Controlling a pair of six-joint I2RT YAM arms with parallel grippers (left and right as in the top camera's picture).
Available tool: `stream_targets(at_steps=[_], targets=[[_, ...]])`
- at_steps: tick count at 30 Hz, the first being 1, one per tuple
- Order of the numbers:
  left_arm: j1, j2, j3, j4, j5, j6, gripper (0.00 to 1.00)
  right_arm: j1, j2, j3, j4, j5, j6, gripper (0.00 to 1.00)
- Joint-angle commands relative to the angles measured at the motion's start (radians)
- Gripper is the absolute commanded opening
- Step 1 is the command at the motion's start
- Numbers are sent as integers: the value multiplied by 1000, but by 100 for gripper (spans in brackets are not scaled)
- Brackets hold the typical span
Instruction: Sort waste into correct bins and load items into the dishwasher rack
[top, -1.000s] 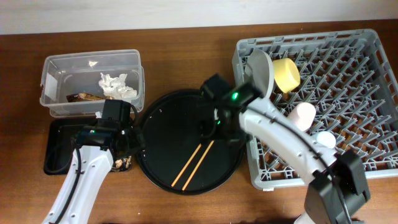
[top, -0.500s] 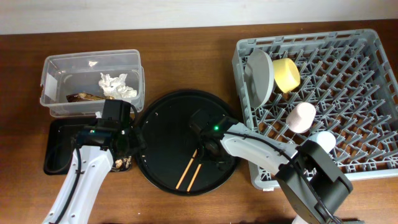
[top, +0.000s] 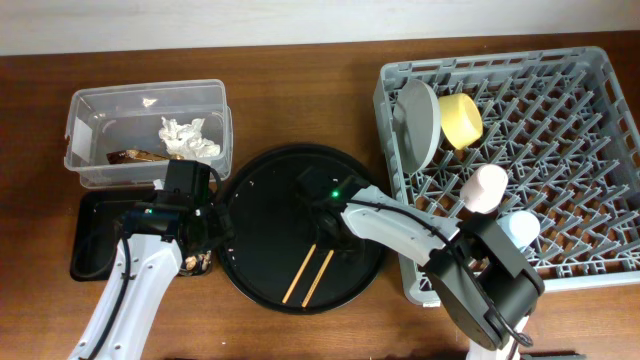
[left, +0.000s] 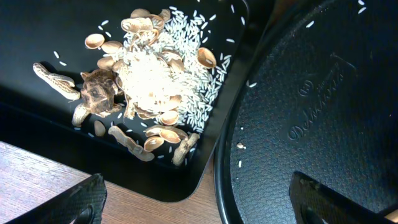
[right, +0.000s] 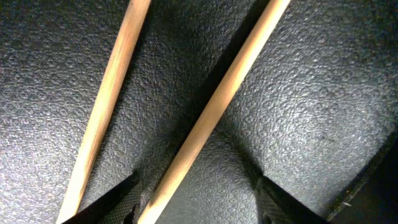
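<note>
Squarely inside the spread right gripper (right: 196, 202) lies one of the chopsticks (right: 214, 112), seemingly untouched, on the round black tray (right: 323, 87); beyond the spread left gripper (left: 196, 193), the shallow black tray (left: 37, 25) holds food scraps (left: 149, 74).

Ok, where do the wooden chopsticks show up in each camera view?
Overhead: the chopsticks lie side by side on the lower middle of the round black tray, slanting up to the right.
Left wrist: only one stick's tip shows, at the lower right corner; much of the round tray shows at right.
Right wrist: both sticks cross the frame diagonally, close up.
Shared landmark: the round black tray's textured surface.
</note>
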Motion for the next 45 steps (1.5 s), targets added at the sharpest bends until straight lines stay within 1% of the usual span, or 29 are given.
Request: stream_targets(at_steps=[1, 3, 5, 9, 10, 12, 13, 14, 15, 16, 18, 20, 22, 23, 24, 26, 28, 30, 32, 33, 34, 35, 37, 38, 39, 41, 42, 43, 45], targets=[[4, -15, -2, -2, -7, -8, 93, 4, 35, -1, -1, -18, 6, 35], [4, -15, -2, -2, -7, -8, 93, 4, 35, -1, 8, -29, 11, 17], [4, -15, -2, -6, -7, -8, 93, 4, 35, -1, 17, -56, 10, 4], [4, -15, -2, -6, -7, -8, 93, -5, -2, 13, 20, -70, 3, 4], [4, -15, -2, -6, -7, -8, 93, -15, -22, 23, 15, -70, -27, 4], [4, -15, -2, -6, -7, -8, 93, -68, -105, 92, -71, -66, -173, 4], [4, -15, -2, -6, -7, -8, 93, -124, -164, 154, -162, -58, -269, 4], [4, -15, -2, -6, -7, -8, 93, -152, -189, 184, -204, -55, -312, 4], [4, -15, -2, -6, -7, -8, 93, -221, -238, 249, -293, -55, -416, 4], [4, -15, -2, -6, -7, -8, 93, -272, -258, 285, -351, -55, -482, 4], [4, -15, -2, -9, -7, -8, 93, -380, -257, 295, -437, -43, -599, 4], [4, -15, -2, -10, -7, -8, 93, -460, -251, 270, -443, -28, -666, 4], [4, -15, -2, -13, -7, -8, 93, -482, -251, 212, -391, -28, -703, 4], [4, -15, -2, -13, -7, -8, 93, -481, -251, 186, -353, -28, -703, 6], [4, -15, -2, -14, -7, -8, 93, -481, -251, 170, -315, -28, -702, 30], [4, -15, -2, -17, -7, -8, 93, -481, -252, 186, -297, -28, -702, 32], [4, -15, -2, -17, -7, -8, 93, -480, -257, 264, -355, -30, -698, 31], [4, -15, -2, -17, -7, -8, 93, -467, -272, 339, -412, -84, -691, 31], [4, -15, -2, -17, -7, -8, 93, -401, -290, 354, -414, -166, -652, 33], [4, -15, -2, -17, -7, -8, 93, -330, -278, 341, -408, -169, -645, 41], [4, -15, -2, -17, -7, -8, 93, -251, -254, 319, -393, -169, -628, 44], [4, -15, -2, -18, -8, -8, 93, -189, -231, 290, -363, -168, -595, 44], [4, -15, -2, -18, -10, -8, 94, -90, -181, 242, -318, -168, -559, 46], [5, -15, -2, -21, -42, -8, 94, -38, -149, 200, -276, -168, -504, 51], [15, -15, -2, -30, -80, -8, 94, 5, -117, 158, -229, -169, -456, 53], [80, -15, -2, -52, -85, -8, 94, 54, -81, 102, -164, -168, -418, 58], [128, -15, -2, -58, -85, -8, 97, 81, -62, 66, -115, -168, -396, 60], [165, -15, -2, -60, -85, -8, 99, 100, -47, 45, -89, -169, -381, 61], [238, -15, -2, -69, -85, -8, 99, 135, -21, -12, -24, -164, -322, 61]])
